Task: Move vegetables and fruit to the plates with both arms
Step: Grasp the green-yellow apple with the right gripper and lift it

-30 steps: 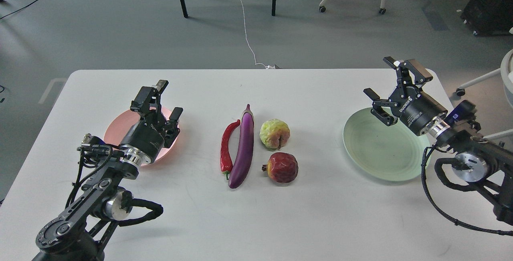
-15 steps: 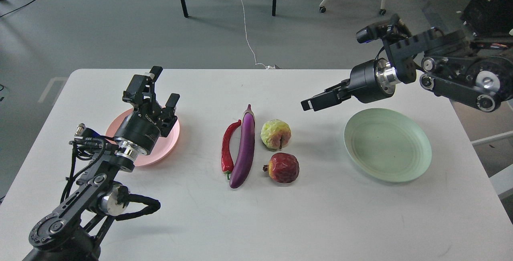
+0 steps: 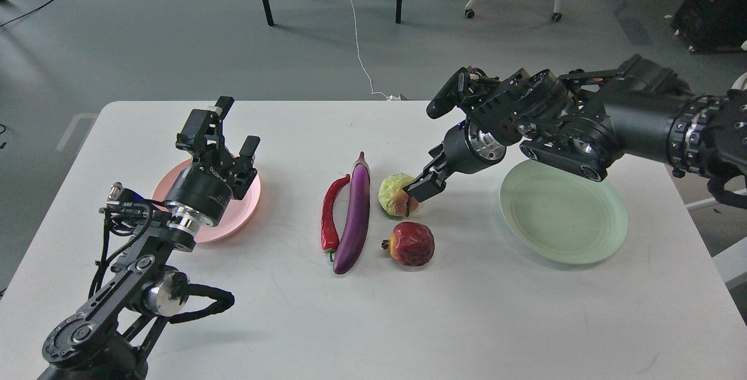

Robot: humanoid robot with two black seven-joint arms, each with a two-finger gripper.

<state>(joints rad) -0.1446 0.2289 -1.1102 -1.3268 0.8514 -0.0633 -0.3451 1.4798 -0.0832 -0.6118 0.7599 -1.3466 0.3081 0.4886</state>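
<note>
Produce lies mid-table around the purple eggplant (image 3: 353, 216): the right gripper (image 3: 421, 186) comes down toward the yellow-green fruit (image 3: 397, 194) beside it, finger spacing unclear, seemingly to grasp, while the left gripper (image 3: 224, 130), fingers apart, hovers above the pink plate (image 3: 252, 200).

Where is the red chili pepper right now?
In the head view, the red chili pepper lies mid-table, right beside the purple eggplant on its left, between it and the pink plate.
</note>
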